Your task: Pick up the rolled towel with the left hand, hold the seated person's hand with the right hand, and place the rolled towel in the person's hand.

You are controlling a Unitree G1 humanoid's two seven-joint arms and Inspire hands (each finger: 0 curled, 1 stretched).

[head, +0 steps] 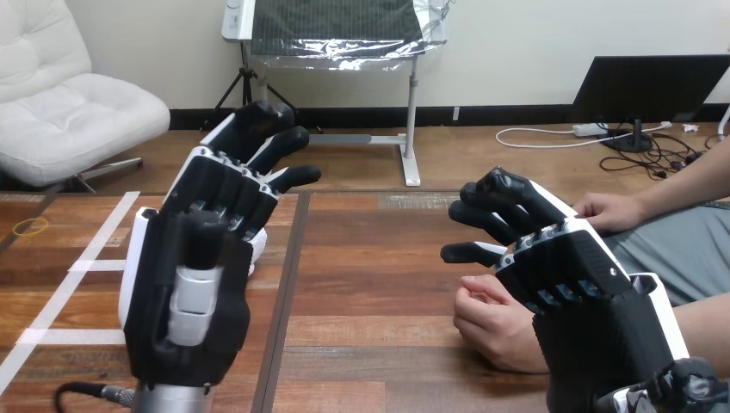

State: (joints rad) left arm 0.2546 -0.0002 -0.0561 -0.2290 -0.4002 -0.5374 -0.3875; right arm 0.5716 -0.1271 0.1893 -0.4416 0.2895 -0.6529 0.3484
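Likely soft, light rolled towel (256, 251) peeking behind slack-fingered left hand (194, 284); best wrapped mid-roll. Right hand (585, 284) loose over person's hand (486, 329).

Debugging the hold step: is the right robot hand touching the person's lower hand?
Cannot tell. Head view: the right robot hand overlaps the person's lower hand from above; neither contact nor gap shows plainly.

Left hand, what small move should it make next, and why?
Probably lower the left hand toward the white bit peeking out beside it, possibly the rolled towel, and curl its fingers round it. The hand hovers open, holding nothing. The right hand is open above the person's nearer hand, not clasping it, so that step also waits.
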